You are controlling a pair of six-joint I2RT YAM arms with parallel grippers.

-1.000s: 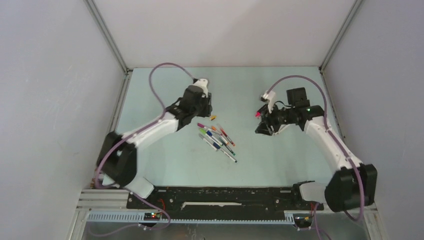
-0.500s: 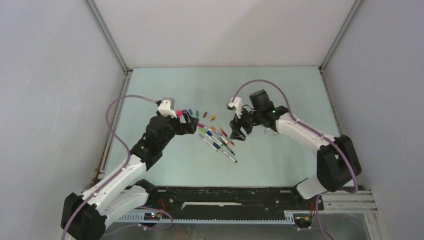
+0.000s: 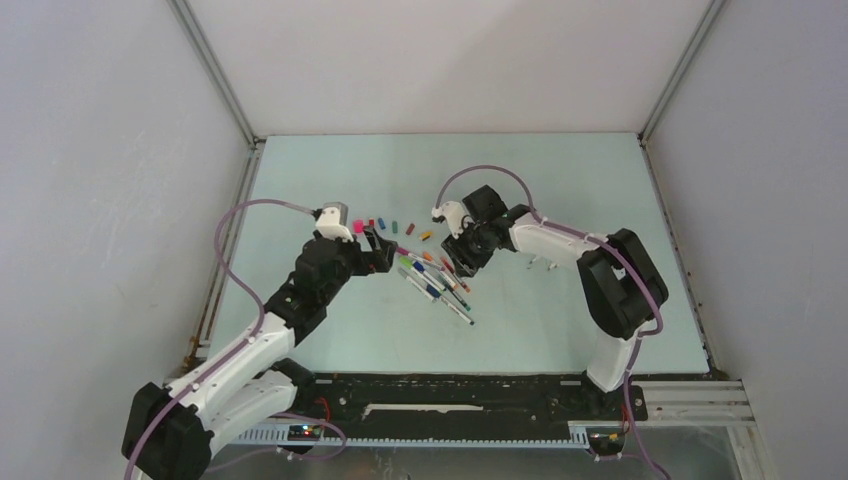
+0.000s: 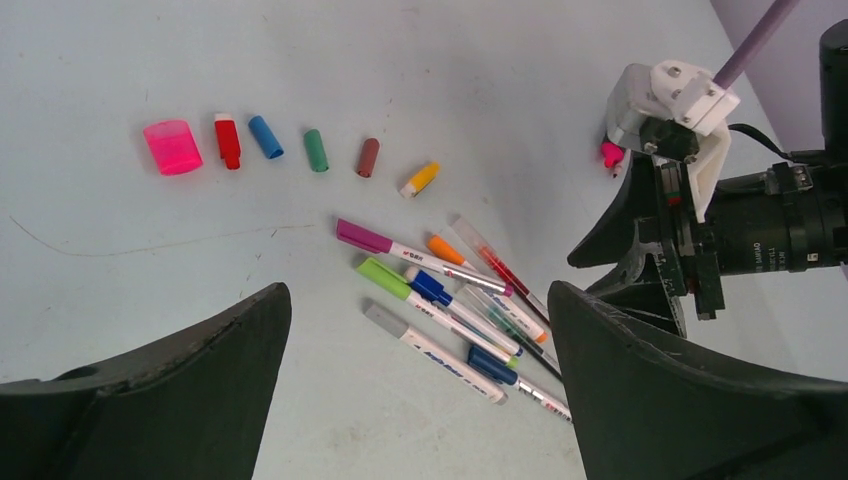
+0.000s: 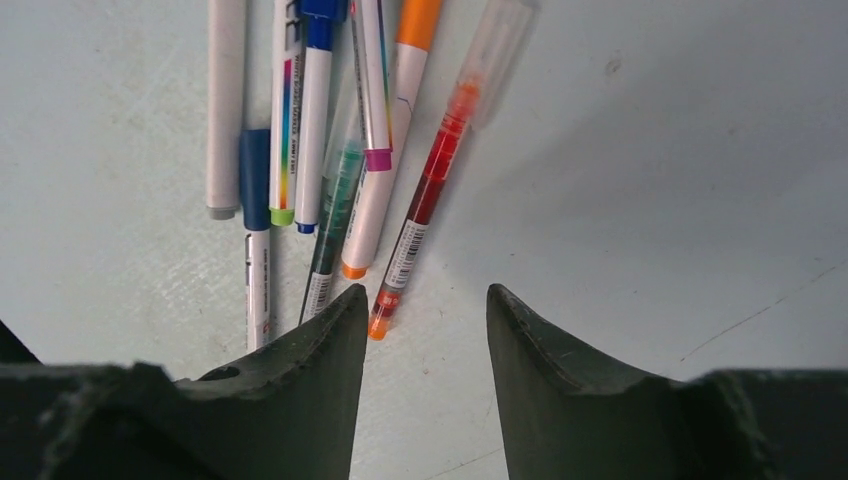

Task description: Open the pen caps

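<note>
Left gripper [image 4: 420, 292]: hangs just left of the pens [image 4: 447, 300], jaws spread wide, nothing between them. Right gripper [image 5: 425, 298]: hovers low over the right edge of that pile, jaws partly apart and empty, one finger [image 5: 300, 370] just beside the end of the red pen [image 5: 431, 190]. Pens: lie bunched on the table [image 4: 500, 80], touching and partly crossed, several capped. Loose caps [image 3: 394, 225]: sit in a row beyond the pile, toward its left, each apart from the next; farthest from the pile the fat pink cap [image 4: 172, 146], then red cap [image 4: 228, 140], blue cap [image 4: 265, 137], green cap [image 4: 316, 150], brown cap [image 4: 368, 157], and nearest the pile the orange cap [image 4: 420, 179].
</note>
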